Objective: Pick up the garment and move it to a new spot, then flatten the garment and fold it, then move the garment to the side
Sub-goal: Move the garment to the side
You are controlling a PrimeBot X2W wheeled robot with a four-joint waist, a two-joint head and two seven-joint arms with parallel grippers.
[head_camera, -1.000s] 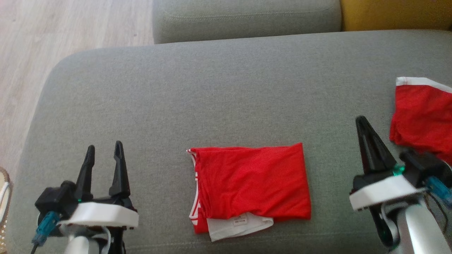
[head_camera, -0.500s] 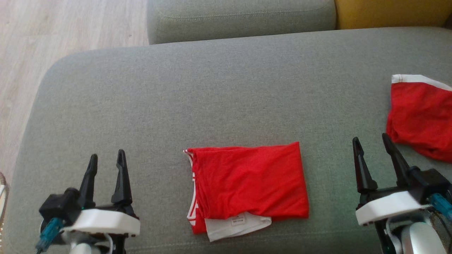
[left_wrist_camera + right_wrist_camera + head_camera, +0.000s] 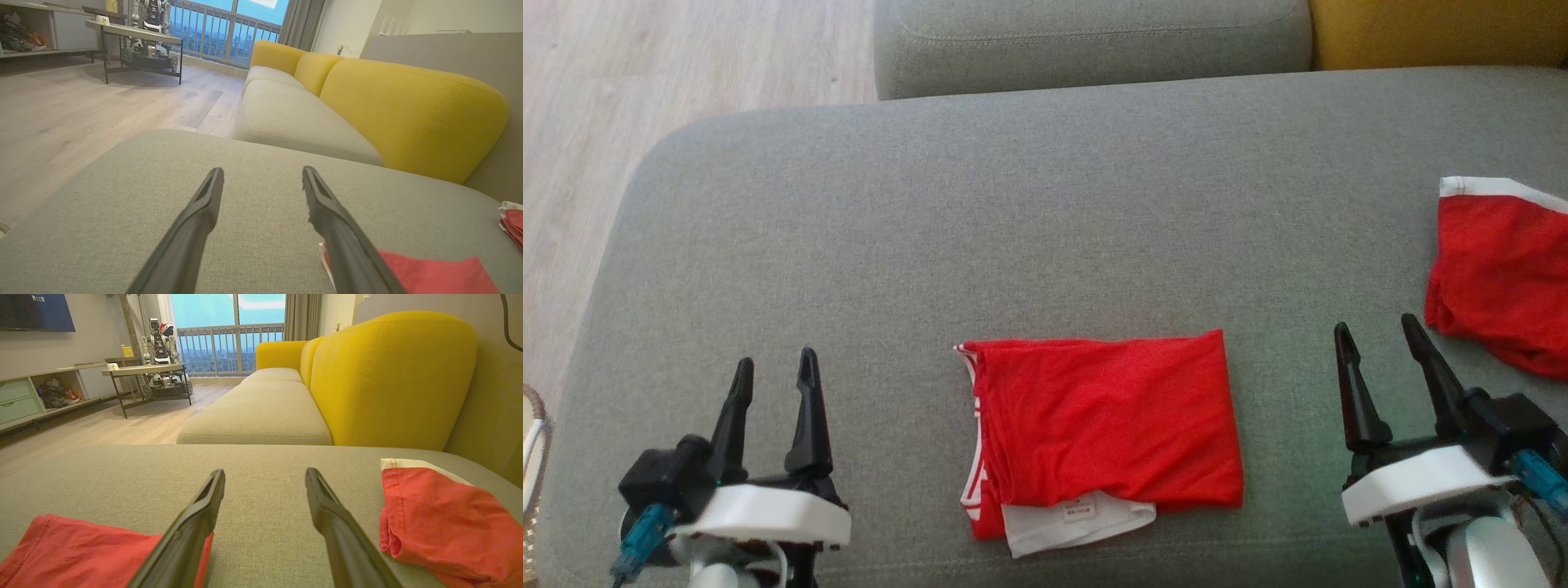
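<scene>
Head view, folded garment (image 3: 1107, 425), perhaps white label (image 3: 1078, 512)

Open cushion (image 3: 1045, 204) around folded garment (image 3: 1107, 425)

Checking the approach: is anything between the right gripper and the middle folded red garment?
Nothing visible: only bare cushion separates the right gripper from the folded red garment. The other red garment lies to the gripper's right.

Head cam looks steeply down on grey cushion (image 3: 1045, 204). Both wrist cams sit low over it, facing yellow backrest (image 3: 408, 110); all 3 share folded red garment (image 3: 1107, 425).
</scene>
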